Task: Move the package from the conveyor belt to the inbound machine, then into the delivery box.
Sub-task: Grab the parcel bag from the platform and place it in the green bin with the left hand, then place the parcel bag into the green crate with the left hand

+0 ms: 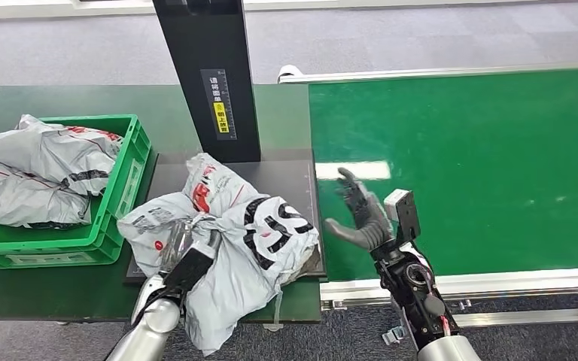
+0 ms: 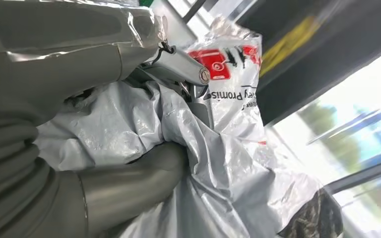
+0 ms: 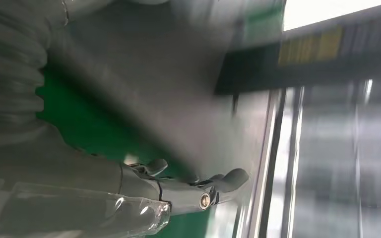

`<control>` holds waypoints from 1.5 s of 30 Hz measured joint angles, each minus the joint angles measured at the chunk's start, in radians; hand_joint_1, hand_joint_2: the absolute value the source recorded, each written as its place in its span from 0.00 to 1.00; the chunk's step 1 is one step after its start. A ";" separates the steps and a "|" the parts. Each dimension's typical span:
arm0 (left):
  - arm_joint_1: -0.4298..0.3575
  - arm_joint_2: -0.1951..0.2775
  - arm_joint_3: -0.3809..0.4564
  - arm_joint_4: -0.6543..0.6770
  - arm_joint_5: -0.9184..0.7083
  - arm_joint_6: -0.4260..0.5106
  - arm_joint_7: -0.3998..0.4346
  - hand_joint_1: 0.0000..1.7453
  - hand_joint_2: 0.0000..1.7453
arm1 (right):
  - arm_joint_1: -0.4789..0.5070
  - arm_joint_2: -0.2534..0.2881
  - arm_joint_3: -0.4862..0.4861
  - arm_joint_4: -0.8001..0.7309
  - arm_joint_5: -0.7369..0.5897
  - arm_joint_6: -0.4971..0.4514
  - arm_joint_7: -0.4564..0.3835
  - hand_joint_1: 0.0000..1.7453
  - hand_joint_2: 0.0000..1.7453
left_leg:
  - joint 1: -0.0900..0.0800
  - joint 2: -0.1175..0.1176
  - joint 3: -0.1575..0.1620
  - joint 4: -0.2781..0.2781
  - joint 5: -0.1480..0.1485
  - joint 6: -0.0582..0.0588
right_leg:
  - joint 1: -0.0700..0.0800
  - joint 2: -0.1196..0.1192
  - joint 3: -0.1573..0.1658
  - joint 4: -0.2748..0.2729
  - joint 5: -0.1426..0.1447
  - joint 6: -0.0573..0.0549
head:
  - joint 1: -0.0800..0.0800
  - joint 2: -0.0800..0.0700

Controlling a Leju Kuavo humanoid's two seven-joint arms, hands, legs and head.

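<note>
The grey plastic mailer package [image 1: 248, 233] lies crumpled on the dark platform of the inbound machine [image 1: 286, 174], in front of its black upright column [image 1: 211, 75], with its near end hanging over the table [image 1: 60, 297] edge. The left robot hand [image 1: 188, 259] is buried in the near folds of the bag; the left wrist view shows its thumb [image 2: 144, 178] and a finger pressed into the plastic with film bunched between them, so it appears to hold the package. The right robot hand [image 1: 357, 214] hovers over the green conveyor belt [image 1: 482, 165] just beside the platform, fingers spread and holding nothing. By my reading, the belt-to-machine step is done and the transfer to the delivery box is in hand. That green crate [image 1: 124, 177] sits just left of the platform and already holds other grey mailers [image 1: 38, 177]. The next move calls for lifting the limp bag clear of the platform and carrying it leftward over the crate's rim; the slack plastic may drag or slip from a loose pinch.
</note>
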 joint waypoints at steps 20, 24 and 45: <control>0.084 0.018 -0.048 -0.323 -0.032 0.287 -0.154 1.00 1.00 | 0.031 0.012 0.026 -0.040 -0.013 -0.320 0.012 0.00 1.00 | 0.000 0.000 -0.004 0.000 0.000 0.000 | 0.000 0.000 -0.004 0.000 0.000 0.000 | 0.000 0.000; 0.084 0.023 -0.056 -0.338 -0.035 0.290 -0.154 1.00 1.00 | 0.031 0.011 0.030 -0.040 -0.014 -0.321 0.012 0.00 1.00 | 0.000 0.000 -0.004 0.000 0.000 0.000 | 0.001 0.000 -0.005 0.000 0.000 0.000 | 0.000 0.000; 0.083 0.038 -0.070 -0.349 -0.072 0.322 -0.144 1.00 1.00 | 0.031 0.008 0.032 -0.039 -0.014 -0.321 0.012 0.00 1.00 | 0.000 0.000 -0.004 0.000 0.000 0.000 | 0.001 0.000 -0.005 0.000 0.000 0.000 | 0.000 0.000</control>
